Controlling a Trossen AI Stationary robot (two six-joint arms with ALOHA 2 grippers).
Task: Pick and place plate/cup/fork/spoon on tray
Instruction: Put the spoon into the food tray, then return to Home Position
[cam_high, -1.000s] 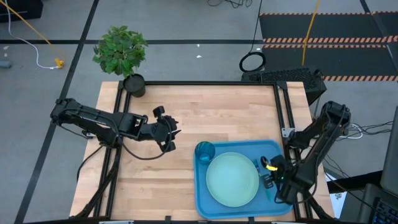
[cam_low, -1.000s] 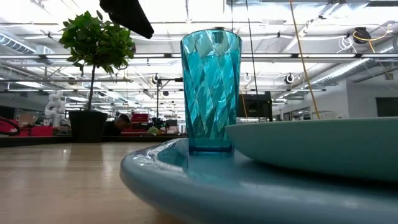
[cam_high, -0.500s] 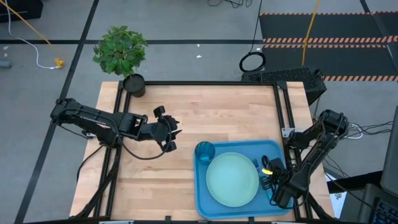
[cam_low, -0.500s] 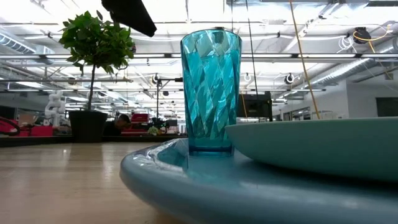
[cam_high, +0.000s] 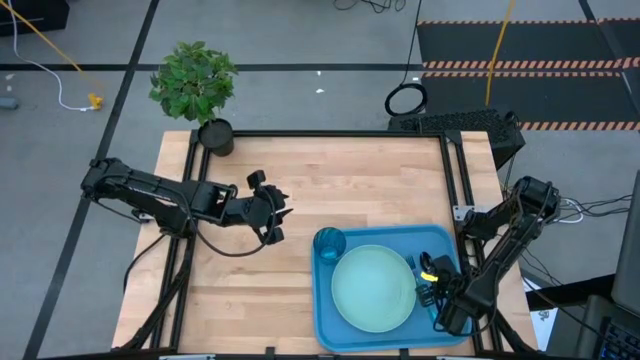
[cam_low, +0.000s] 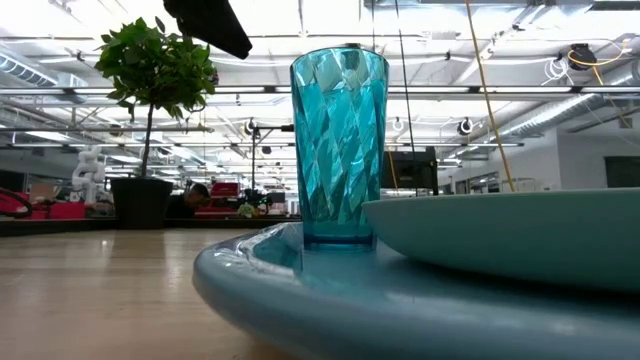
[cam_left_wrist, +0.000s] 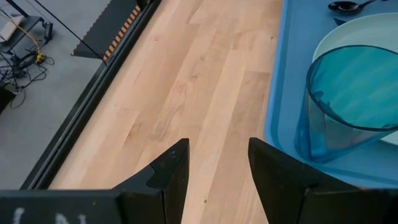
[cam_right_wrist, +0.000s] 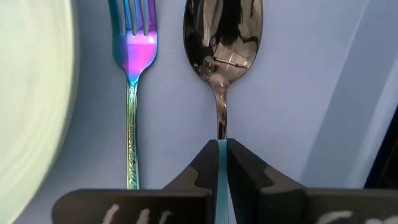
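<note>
The wooden table (cam_high: 330, 180) takes up most of the scene, with a potted plant (cam_high: 195, 85) parked at its far left corner. The big blue tray (cam_high: 385, 340) sits at the near right part of the table, and pretty much everything is on it already.

The mint-green plate (cam_high: 373, 289) fills the middle of the tray. The teal cup (cam_high: 329, 242) stands upright in the tray's far left corner, just beside the plate rim; from table height you can see it right up against the plate's edge (cam_low: 500, 235).

Along the right side of the tray, between plate and rim, the fork (cam_right_wrist: 133, 74) and the spoon (cam_right_wrist: 222, 46) lie side by side, close but not touching, fork nearer the plate.

The right gripper (cam_right_wrist: 222, 152) is down over that strip of tray, with its jaws pinched narrow on the thin blue handle of the spoon, which lies flat on the tray.

The left gripper (cam_left_wrist: 217, 168) hangs over bare wood well left of the tray, with its jaws spread apart and holding nothing. Its camera looks across at the cup and the tray's edge.
</note>
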